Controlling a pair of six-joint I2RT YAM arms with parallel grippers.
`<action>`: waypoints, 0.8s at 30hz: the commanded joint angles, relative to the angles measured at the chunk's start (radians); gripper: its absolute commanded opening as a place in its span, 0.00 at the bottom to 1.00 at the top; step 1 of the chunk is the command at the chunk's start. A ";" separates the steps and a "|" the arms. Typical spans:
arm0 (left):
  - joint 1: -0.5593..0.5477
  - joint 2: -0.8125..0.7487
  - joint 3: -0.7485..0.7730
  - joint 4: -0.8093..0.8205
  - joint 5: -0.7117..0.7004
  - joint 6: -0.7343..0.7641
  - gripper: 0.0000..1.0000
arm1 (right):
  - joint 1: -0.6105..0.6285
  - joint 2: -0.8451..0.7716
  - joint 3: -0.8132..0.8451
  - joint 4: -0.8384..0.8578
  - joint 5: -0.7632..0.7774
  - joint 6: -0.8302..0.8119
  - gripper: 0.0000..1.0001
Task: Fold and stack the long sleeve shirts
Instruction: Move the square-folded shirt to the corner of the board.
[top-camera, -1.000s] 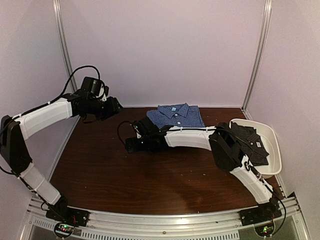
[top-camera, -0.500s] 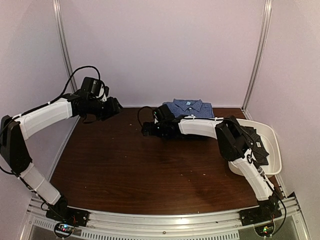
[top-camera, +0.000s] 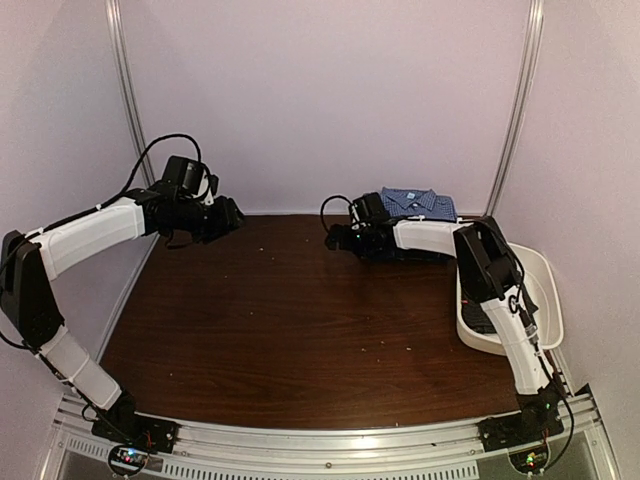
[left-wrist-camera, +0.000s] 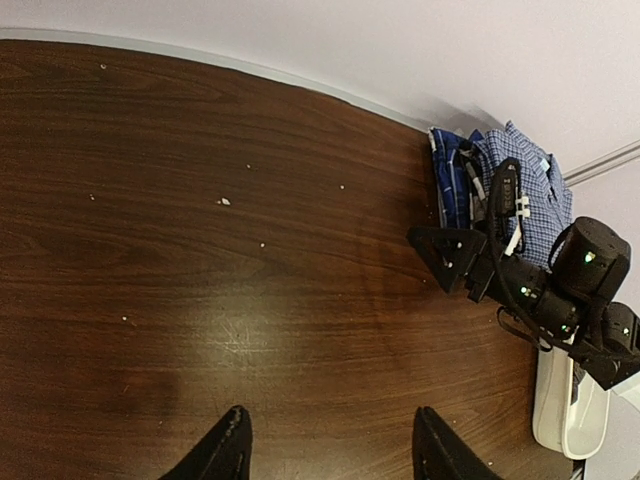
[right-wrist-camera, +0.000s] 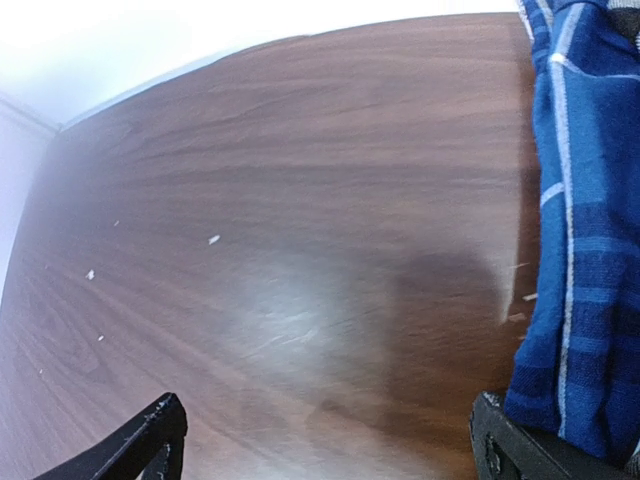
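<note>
Both pairs of jaws stand apart with nothing between them. We see the right gripper (top-camera: 336, 240) spread to its widest over bare table (top-camera: 280, 320), and the left gripper (top-camera: 232, 214) parted less far, hanging above the table's left rear. A second ago the folded blue-check shirt (top-camera: 418, 203) lay at the middle of the back edge, with the right gripper out over the centre. Now both have gone to the right, and the shirt sits in the back right corner by the wall. The left arm has not moved. The white tub (top-camera: 548, 285) keeps its place along the right edge.

From the left wrist we see the shirt (left-wrist-camera: 535, 180) just behind the right gripper (left-wrist-camera: 447, 262), with a darker blue layer showing at its left edge. From the right wrist the blue cloth (right-wrist-camera: 580, 220) runs down the right side and touches the finger (right-wrist-camera: 495, 450) on that side. None of it lies between the right gripper's (right-wrist-camera: 325, 425) fingers. The shirt is well apart from the left gripper (left-wrist-camera: 330, 445).
</note>
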 joint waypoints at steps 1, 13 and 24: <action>0.009 -0.024 -0.009 0.019 0.007 -0.007 0.56 | -0.081 -0.026 -0.062 -0.077 0.006 -0.009 1.00; 0.009 -0.008 -0.008 0.020 0.018 -0.012 0.56 | -0.168 -0.072 -0.095 -0.092 0.008 -0.034 1.00; 0.009 -0.023 -0.023 0.020 0.016 -0.014 0.56 | -0.175 -0.099 -0.077 -0.095 -0.087 -0.066 1.00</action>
